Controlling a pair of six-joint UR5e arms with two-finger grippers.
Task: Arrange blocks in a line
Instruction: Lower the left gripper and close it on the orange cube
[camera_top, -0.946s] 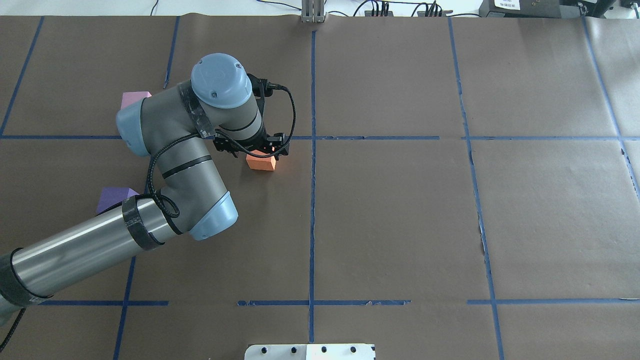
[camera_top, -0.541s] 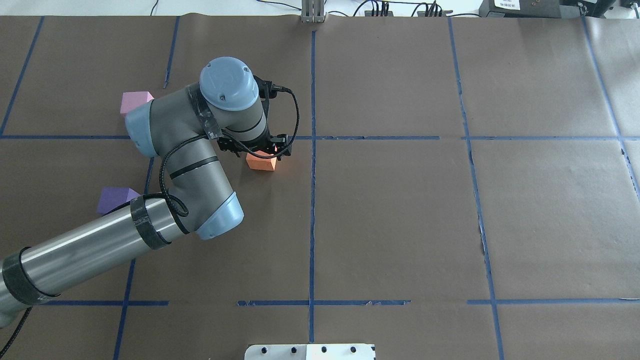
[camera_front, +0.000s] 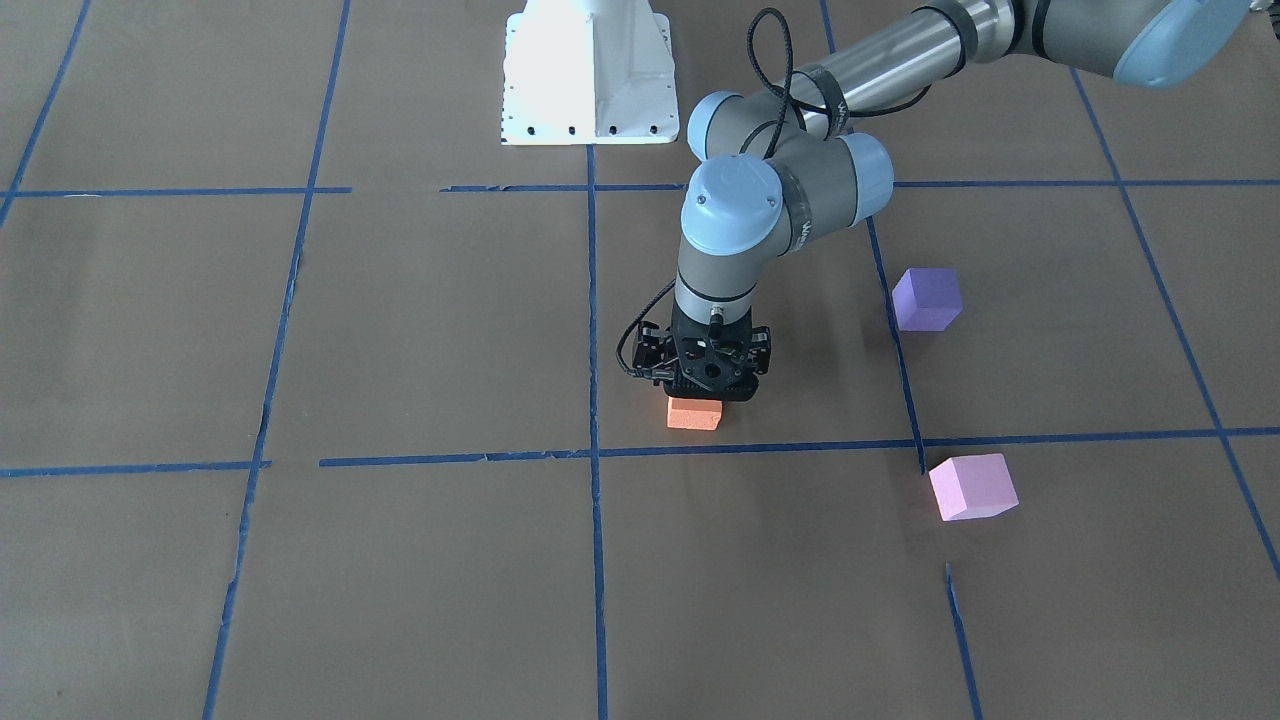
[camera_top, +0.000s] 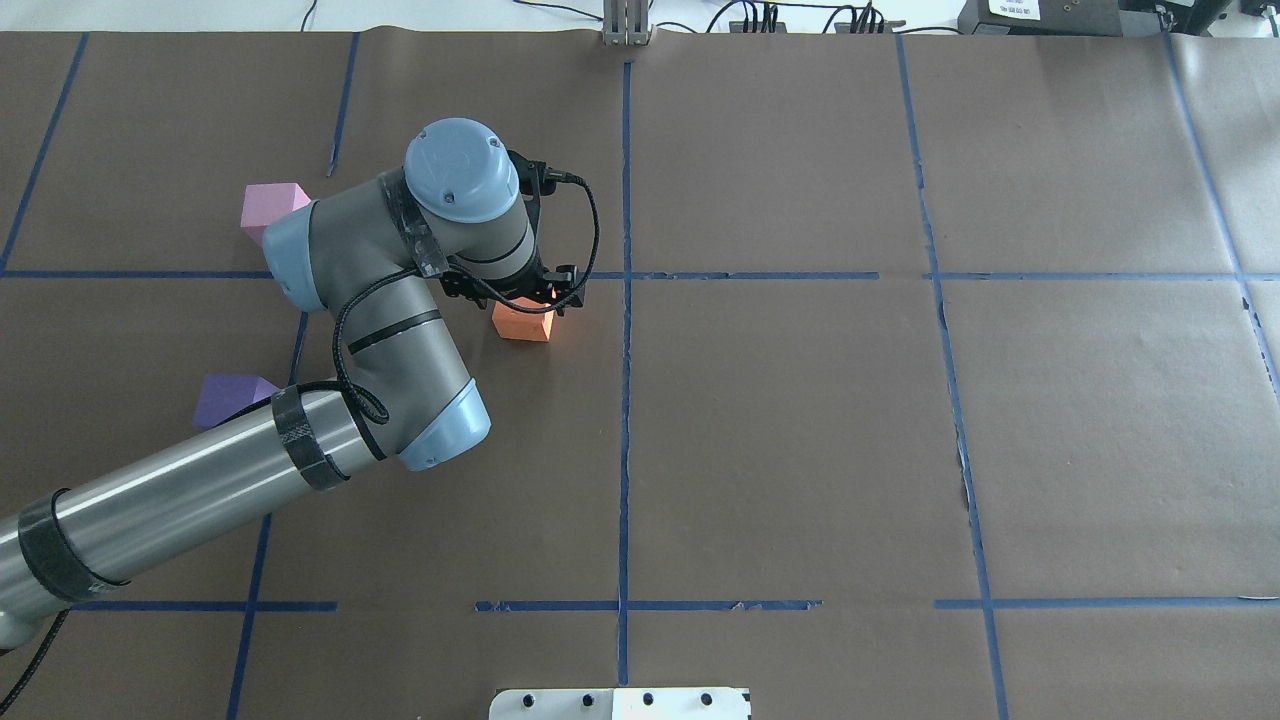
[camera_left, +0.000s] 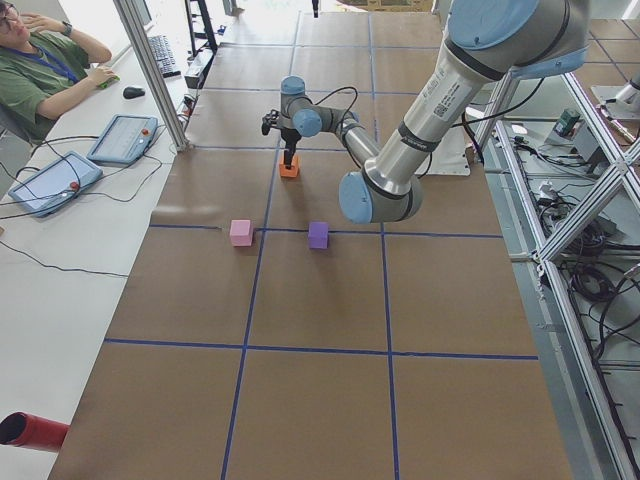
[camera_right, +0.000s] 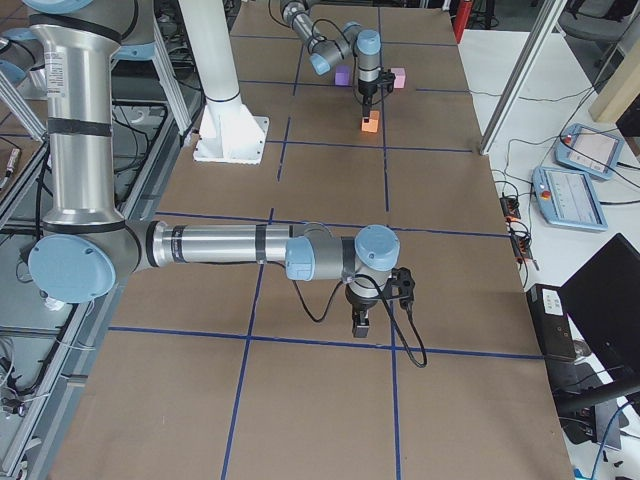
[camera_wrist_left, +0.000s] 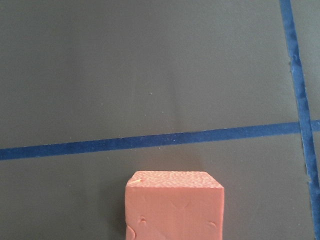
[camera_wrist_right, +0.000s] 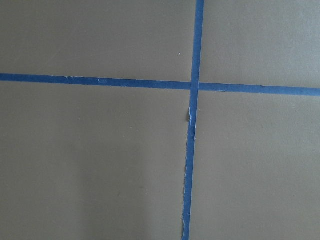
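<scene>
The orange block (camera_front: 694, 414) rests on the brown paper just on the robot's side of a blue tape line. It also shows in the overhead view (camera_top: 522, 324) and fills the bottom centre of the left wrist view (camera_wrist_left: 174, 207). My left gripper (camera_front: 705, 392) points straight down right over it; its fingers are hidden, so I cannot tell if it is open or shut. The violet-purple block (camera_front: 927, 299) and the light pink block (camera_front: 972, 487) lie apart further to my left. My right gripper (camera_right: 360, 325) hangs over bare paper far off; I cannot tell its state.
Blue tape lines (camera_top: 625, 300) divide the brown paper into a grid. The white robot base plate (camera_front: 585, 70) stands at the robot's edge of the table. An operator (camera_left: 45, 75) sits beyond the far table edge beside tablets (camera_left: 122, 138).
The left arm's wrist and elbow have shifted a little to the right. The gripper stays over the orange block, which has not moved. The other blocks are unmoved.
</scene>
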